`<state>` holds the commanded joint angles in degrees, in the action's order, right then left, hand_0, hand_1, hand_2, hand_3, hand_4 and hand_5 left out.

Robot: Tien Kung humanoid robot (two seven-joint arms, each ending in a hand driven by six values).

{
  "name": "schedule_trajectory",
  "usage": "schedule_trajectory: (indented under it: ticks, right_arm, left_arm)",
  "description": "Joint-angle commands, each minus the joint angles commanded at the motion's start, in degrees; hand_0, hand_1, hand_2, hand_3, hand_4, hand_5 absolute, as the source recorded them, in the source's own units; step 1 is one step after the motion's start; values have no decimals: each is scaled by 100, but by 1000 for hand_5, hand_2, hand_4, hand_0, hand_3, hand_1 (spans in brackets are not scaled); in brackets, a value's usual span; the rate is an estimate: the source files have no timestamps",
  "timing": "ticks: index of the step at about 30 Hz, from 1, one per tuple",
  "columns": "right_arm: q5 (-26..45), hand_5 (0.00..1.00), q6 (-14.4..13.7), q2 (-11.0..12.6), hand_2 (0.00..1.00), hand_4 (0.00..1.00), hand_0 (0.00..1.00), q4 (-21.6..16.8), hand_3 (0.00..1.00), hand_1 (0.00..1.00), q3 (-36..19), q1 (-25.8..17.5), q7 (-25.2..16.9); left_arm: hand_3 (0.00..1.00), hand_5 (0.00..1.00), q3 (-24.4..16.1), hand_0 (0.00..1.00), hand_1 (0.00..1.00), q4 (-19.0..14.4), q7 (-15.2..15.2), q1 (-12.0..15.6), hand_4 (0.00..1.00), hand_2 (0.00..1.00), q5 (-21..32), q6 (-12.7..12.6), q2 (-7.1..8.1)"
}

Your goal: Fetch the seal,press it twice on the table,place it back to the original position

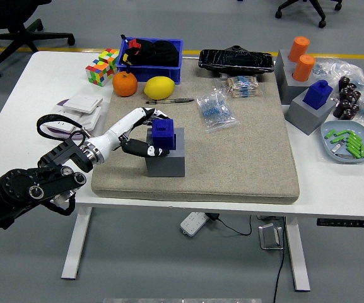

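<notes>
A blue seal (163, 136) sits in a grey block holder (168, 158) on the beige mat (232, 164), left of centre. My left hand (146, 132) comes in from the lower left. Its white fingers (145, 115) curl around the seal's left side and its thumb (142, 150) lies against the front. The seal is still seated in its holder. My right arm is out of view.
Another blue seal in a grey holder (314, 104) and two orange seals (301, 58) stand at the right. A pen (169, 101), lemon (159, 87), orange (125, 83), blue bin (151, 53), Rubik's cube (101, 67) and bagged parts (215, 109) lie behind.
</notes>
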<state>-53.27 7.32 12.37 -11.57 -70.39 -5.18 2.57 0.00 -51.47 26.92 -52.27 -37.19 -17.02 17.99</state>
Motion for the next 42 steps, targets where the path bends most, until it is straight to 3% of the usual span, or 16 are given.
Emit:
schedule_trajectory:
  ticks: [4, 5, 16, 17, 22, 23, 24, 27, 29, 34, 39, 42]
  right_arm:
    - [2, 519, 0, -3, 653, 725, 734, -1, 622, 684, -4, -3, -1]
    - [1, 519, -1, -4, 653, 726, 734, 1, 622, 684, -6, -5, -1]
    - [3, 518, 1, -7, 653, 725, 734, 3, 622, 684, -19, -3, 1]
    - [5, 519, 0, -6, 654, 726, 734, 2, 622, 684, -20, -3, 0]
    - [4, 519, 1, -7, 654, 726, 734, 4, 622, 684, -27, -5, 0]
    - [0, 519, -2, -9, 653, 726, 734, 4, 622, 684, -33, -5, -2]
    - [0, 519, -3, -10, 653, 726, 734, 3, 622, 684, -35, -5, -3]
    - [3, 519, 2, -18, 653, 726, 734, 1, 622, 684, -32, -8, -4]
    - [6, 519, 4, -20, 653, 726, 734, 2, 622, 684, -30, -11, -4]
    - [0, 519, 2, -15, 653, 726, 734, 2, 622, 684, -36, -15, -4]
    - [-13, 519, 1, -12, 653, 726, 734, 0, 623, 684, -60, 2, -5]
    - [-13, 518, 0, -16, 653, 726, 734, 1, 622, 684, -70, 0, -4]
  left_arm:
    - [698, 110, -10, 830, 790, -1, 39, 1, 998, 687, 44, 6, 1]
    - [715, 199, -25, 847, 825, -2, 48, 3, 998, 722, 55, 6, 0]
    - [722, 221, -45, 849, 831, -12, 19, -12, 998, 726, 63, 34, 2]
    - [744, 239, -50, 854, 850, -10, 17, -12, 998, 767, 65, 42, 5]
    - [744, 239, -175, 854, 850, 39, -181, 2, 998, 767, 12, 267, 31]
    - [998, 500, -211, 998, 998, 60, -206, 6, 998, 998, 23, 337, 37]
    - [998, 500, -232, 998, 998, 73, -212, 9, 998, 998, 31, 377, 40]
    - [998, 500, -324, 998, 998, 116, -129, 13, 998, 998, 41, 454, 56]
    - [998, 554, -370, 998, 998, 126, -11, 15, 998, 998, 54, 413, 64]
    - [998, 554, -512, 998, 998, 141, 219, 40, 998, 998, 144, 347, 116]
    - [998, 573, -609, 998, 998, 172, 294, 52, 998, 998, 248, 382, 264]
    - [998, 633, -653, 998, 998, 381, 475, 56, 998, 998, 564, 179, 378]
